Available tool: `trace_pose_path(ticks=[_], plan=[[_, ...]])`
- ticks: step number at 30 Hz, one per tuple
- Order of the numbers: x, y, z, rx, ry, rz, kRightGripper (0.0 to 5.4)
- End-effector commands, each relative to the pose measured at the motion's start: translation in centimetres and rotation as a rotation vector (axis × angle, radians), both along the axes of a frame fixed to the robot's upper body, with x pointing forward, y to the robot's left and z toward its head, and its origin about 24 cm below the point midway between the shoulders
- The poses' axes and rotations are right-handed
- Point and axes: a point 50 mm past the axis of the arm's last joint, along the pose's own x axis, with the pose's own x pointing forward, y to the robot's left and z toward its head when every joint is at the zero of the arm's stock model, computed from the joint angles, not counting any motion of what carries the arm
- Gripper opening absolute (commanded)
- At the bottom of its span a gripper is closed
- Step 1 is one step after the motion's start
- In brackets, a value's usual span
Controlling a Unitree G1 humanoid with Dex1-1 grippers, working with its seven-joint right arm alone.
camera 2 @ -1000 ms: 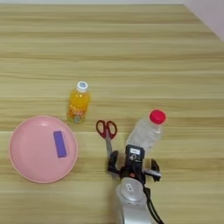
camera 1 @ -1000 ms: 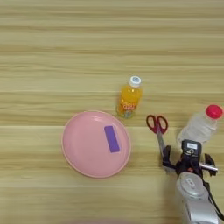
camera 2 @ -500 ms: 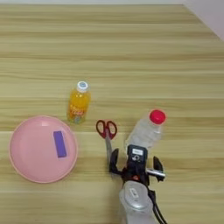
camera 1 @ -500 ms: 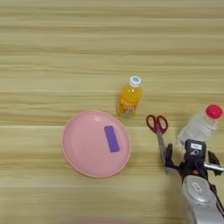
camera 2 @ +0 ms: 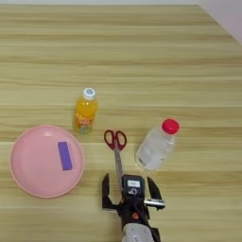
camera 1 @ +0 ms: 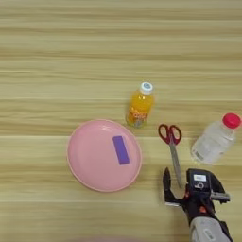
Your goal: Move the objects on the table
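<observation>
Scissors [camera 1: 173, 148] lie flat, blades toward your right gripper [camera 1: 186, 182], beside the clear bottle [camera 1: 215, 141]. Right eye: fingers [camera 2: 105, 187] spread apart, empty, straddling the blade tips; the purple rectangle [camera 2: 64, 155] rests on the pink plate [camera 2: 28, 177].

Two bottles [camera 1: 215, 141] [camera 1: 140, 106], one scissors [camera 1: 172, 150], one plate [camera 1: 88, 159], one purple rectangle [camera 1: 120, 150].

**Q:** How was the scene lit?

**A:** Evenly and brightly, from above; the table [camera 1: 56, 56] showed no hard glare, and shadows under the plate [camera 1: 85, 165] and clear bottle [camera 2: 153, 149] were faint and short.

**Q:** Was anything unsharp?

**A:** Detail was soft throughout, and the forearm [camera 2: 137, 234] at the bottom edge was blurred.
</observation>
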Motion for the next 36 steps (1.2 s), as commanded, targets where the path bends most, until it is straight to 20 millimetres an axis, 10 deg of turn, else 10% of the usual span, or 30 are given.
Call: trace_pose_path(ticks=[1,9,36], plan=[[1.9,1.0,2.4,-0.046,-0.187,0.084,5.38],[5.1,2.1,5.1,-0.062,-0.413,0.17,5.38],[9.2,3.1,5.5,0.08,-0.48,0.253,5.38]])
